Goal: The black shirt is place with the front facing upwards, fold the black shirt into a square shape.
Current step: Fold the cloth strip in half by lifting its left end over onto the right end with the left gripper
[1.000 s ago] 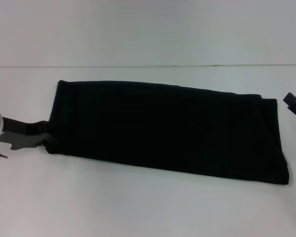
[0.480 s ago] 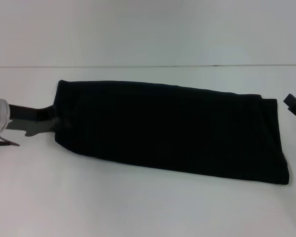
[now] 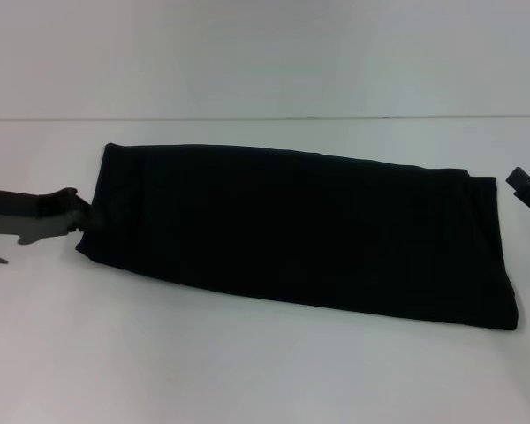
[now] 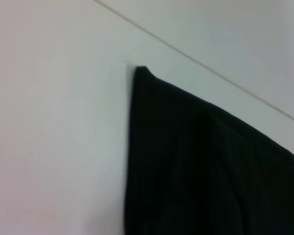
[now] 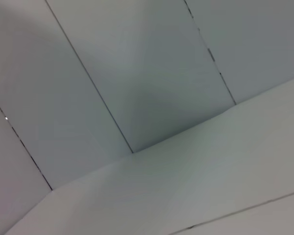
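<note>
Shirt first: the black shirt (image 3: 300,234) lies flat across the white table (image 3: 247,371), already a long band, lettering hidden. The left gripper (image 3: 78,215) sits at its left end, probably pinching that edge to pull it out straight, grip unclear. The right gripper (image 3: 528,187) is cut off at the right edge.

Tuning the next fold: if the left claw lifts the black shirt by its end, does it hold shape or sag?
Probably sags: the black shirt lies as a flat, folded cloth band on the table. Its end by the left claw looks bunched, so it likely drapes. Probably light, and may drag rather than slide cleanly.
</note>
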Robot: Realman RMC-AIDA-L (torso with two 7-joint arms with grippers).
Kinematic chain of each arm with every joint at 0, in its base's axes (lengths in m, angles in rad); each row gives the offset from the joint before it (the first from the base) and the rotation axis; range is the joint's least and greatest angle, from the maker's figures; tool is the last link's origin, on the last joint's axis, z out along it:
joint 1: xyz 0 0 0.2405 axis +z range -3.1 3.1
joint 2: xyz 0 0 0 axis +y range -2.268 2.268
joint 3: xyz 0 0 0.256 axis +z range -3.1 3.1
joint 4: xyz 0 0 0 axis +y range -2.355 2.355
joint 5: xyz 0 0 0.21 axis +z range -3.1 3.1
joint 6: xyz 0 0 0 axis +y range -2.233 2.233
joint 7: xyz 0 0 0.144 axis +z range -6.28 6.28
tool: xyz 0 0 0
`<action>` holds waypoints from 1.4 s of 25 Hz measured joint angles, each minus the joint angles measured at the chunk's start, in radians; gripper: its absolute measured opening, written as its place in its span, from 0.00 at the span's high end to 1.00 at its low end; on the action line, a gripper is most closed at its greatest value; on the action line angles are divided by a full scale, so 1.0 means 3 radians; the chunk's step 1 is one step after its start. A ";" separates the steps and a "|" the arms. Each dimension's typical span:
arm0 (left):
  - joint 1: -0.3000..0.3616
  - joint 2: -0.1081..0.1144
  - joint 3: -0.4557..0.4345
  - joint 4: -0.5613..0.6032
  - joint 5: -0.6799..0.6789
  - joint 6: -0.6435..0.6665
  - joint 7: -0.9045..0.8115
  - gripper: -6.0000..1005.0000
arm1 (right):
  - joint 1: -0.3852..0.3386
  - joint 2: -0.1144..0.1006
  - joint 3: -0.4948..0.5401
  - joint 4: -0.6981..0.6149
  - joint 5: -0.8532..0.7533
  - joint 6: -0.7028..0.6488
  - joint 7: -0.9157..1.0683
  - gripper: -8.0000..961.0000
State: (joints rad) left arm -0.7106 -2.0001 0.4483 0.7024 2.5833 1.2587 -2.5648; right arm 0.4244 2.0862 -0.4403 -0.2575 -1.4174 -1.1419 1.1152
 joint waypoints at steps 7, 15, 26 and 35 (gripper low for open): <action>0.0117 0.0015 -0.0035 0.0157 0.0034 0.0112 -0.0007 0.86 | 0.0002 0.0004 -0.0014 0.0007 0.0000 -0.0006 0.0000 0.08; 0.0195 0.0067 -0.0247 0.0283 0.0182 0.0904 -0.0043 0.73 | 0.0008 0.0005 -0.0022 0.0011 -0.0004 -0.0004 -0.0007 0.08; 0.0105 0.0108 -0.0331 -0.0047 0.0284 0.0720 -0.0469 0.33 | 0.0037 0.0016 -0.0019 0.0062 -0.0006 -0.0011 -0.0190 0.08; -0.0029 0.0135 -0.0309 -0.0274 0.0279 0.0385 -0.0519 0.20 | 0.0022 0.0015 -0.0005 0.0087 -0.0002 -0.0014 -0.0225 0.08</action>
State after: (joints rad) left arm -0.7194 -1.9596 0.3555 0.6202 2.6671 1.3742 -2.7205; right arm 0.4310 2.0907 -0.4418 -0.2313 -1.4179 -1.1460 1.0476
